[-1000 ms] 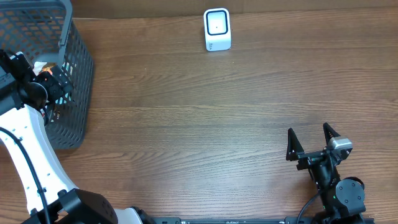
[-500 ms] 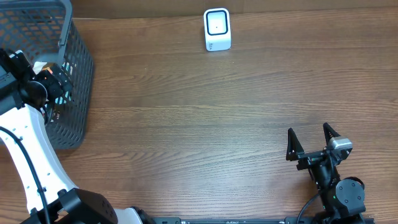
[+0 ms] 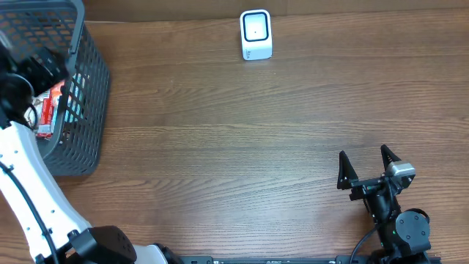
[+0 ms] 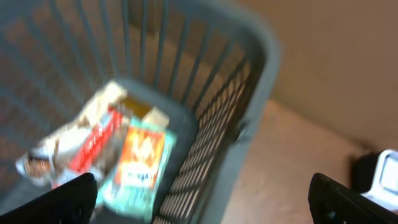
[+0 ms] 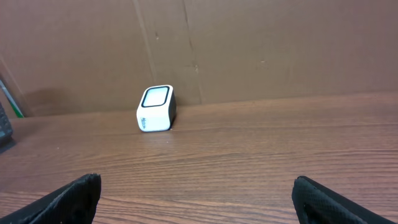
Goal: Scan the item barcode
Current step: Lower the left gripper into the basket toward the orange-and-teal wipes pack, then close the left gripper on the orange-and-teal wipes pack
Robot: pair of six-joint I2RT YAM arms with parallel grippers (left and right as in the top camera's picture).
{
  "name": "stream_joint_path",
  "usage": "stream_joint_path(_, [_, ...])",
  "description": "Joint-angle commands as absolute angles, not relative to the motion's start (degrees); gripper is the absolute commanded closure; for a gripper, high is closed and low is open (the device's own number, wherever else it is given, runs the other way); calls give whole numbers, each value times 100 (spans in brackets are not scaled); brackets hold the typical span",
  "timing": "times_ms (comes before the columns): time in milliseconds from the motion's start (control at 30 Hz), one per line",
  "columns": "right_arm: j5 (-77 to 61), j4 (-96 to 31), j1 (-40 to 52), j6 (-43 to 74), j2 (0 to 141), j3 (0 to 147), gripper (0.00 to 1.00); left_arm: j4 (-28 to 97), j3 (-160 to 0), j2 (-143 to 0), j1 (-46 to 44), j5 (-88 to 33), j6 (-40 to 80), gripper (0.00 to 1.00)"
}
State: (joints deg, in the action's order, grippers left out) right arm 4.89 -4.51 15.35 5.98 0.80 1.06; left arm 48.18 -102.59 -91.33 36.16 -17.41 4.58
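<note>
Inside the dark grey mesh basket (image 3: 91,95) at the table's left end lie the items: a teal and orange packet (image 4: 137,163) and a white and red packet (image 4: 74,144), both blurred. From overhead a red packet (image 3: 50,104) shows through the basket. My left gripper (image 4: 205,202) hovers open above the basket's right wall, holding nothing. The white barcode scanner (image 3: 256,34) stands at the far edge, seen also as the scanner (image 5: 155,109) in the right wrist view. My right gripper (image 3: 366,167) rests open and empty near the front right.
A brown cardboard wall (image 5: 249,43) runs behind the table's far edge. Bare wooden tabletop (image 3: 242,147) stretches between the basket, the scanner and the right arm. The left arm's white link (image 3: 29,183) rises along the left edge.
My left gripper has shifted up and to the left over the basket, uncovering the red packet in the overhead view. The right arm has not moved.
</note>
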Motion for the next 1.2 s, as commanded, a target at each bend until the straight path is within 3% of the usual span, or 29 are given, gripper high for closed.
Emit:
stream_joint_path(0, [499, -425, 1503, 620, 45, 45, 0, 4814, -10713, -9109, 3680, -1857, 582, 0])
stream_joint_path(533, [499, -425, 1503, 620, 45, 45, 0, 5249, -10720, -10130, 4473, -1507, 123, 0])
stream_joint_path(1167, [499, -425, 1503, 620, 45, 45, 0, 5089, -10718, -11251, 4331, -1769, -1037, 0])
